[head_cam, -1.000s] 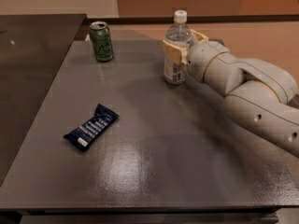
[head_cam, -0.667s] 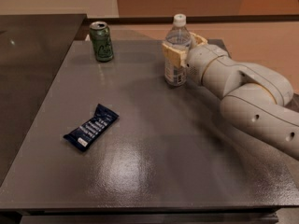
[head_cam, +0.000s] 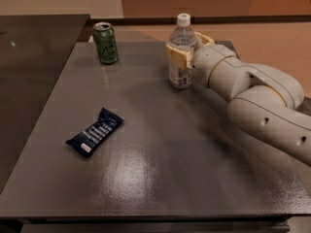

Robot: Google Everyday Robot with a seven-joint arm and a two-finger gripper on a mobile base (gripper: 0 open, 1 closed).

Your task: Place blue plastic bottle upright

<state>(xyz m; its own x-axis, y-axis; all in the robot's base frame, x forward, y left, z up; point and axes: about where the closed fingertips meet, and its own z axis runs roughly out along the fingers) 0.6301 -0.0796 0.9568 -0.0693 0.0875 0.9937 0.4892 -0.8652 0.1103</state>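
One blue plastic bottle (head_cam: 181, 76) upright — cap up, axis vertical, hand (head_cam: 187, 48) apparently clasped round it

Bottle (head_cam: 180, 76) in end effector (head_cam: 189, 47), can (head_cam: 105, 43), wrapper (head_cam: 95, 132): one each.

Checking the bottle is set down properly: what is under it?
The bottle stands upright, its base on the grey table; nothing else shows beneath. The pincer sits around its middle, covering part of its side.

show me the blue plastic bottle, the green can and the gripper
blue plastic bottle (head_cam: 180, 74): camera view, on its label below the gripper
green can (head_cam: 106, 43): camera view, middle of its side
gripper (head_cam: 187, 45): camera view, midway between its fingertips, clasping the bottle's middle
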